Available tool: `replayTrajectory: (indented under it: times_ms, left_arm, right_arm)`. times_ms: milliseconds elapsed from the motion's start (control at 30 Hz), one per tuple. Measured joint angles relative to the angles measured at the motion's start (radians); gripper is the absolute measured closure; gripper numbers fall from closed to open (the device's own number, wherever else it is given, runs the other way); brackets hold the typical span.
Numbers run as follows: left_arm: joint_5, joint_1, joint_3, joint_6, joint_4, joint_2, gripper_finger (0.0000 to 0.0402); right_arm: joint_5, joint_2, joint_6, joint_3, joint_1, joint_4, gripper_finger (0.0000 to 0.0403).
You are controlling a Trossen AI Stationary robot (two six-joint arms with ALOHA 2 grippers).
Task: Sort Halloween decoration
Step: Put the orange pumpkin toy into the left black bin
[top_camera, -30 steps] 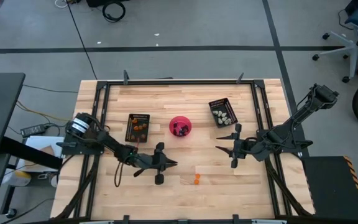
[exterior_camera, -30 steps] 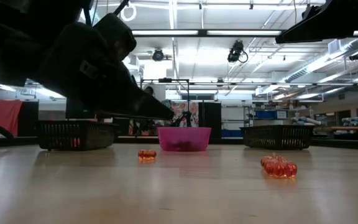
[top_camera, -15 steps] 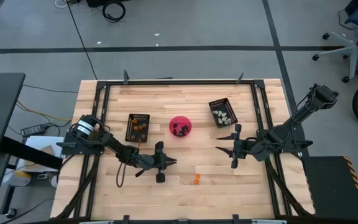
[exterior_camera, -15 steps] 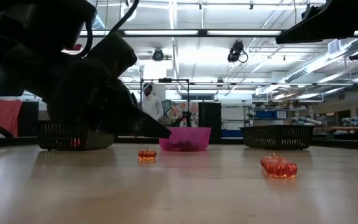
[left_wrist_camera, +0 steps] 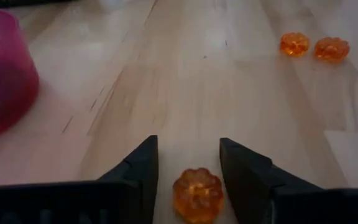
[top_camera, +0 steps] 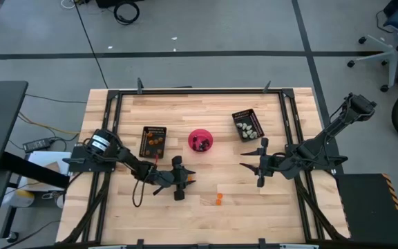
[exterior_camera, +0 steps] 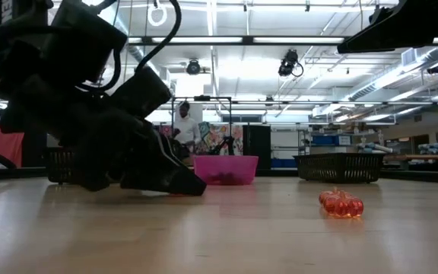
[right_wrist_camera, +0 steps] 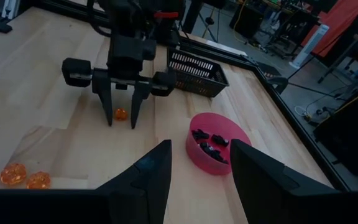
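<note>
Near the middle of the worktop, toward its front edge, the left pincer (left_wrist_camera: 188,163) stood low with its fingers spread either side of one orange pumpkin trinket (left_wrist_camera: 197,195), not yet pinching it; this looked like the pick-up step of the sorting. Next it would need to close squarely on that slippery bead, then carry it to the black tray (top_camera: 153,141) holding orange pieces. The right pincer (top_camera: 252,164) waited spread near the right edge, with two more pumpkins (top_camera: 218,199) loose by the front edge.

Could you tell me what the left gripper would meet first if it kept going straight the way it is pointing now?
The left gripper is open and low over the table, with an orange pumpkin already between its fingers. Past that the bare wood looks free; the two pumpkins and pink bowl seem off to either side.
</note>
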Motion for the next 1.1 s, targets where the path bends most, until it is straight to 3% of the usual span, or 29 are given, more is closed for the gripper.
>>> replayTrajectory:
  times_ms: [267, 533, 1100]
  left_arm:
    - [0.024, 0.003, 0.001, 0.000, -0.003, 0.004, 0.0268]
    - [0.042, 0.003, 0.003, 0.004, -0.022, 0.001, 0.0357]
    - [0.050, 0.001, 0.014, 0.016, -0.095, -0.022, 0.0358]
  right_arm:
    - [0.000, 0.000, -0.001, 0.000, 0.000, 0.000, 0.0236]
    - [0.000, 0.000, -0.001, 0.000, 0.000, 0.000, 0.0236]
    - [0.002, 0.000, 0.000, 0.000, 0.000, 0.000, 0.0236]
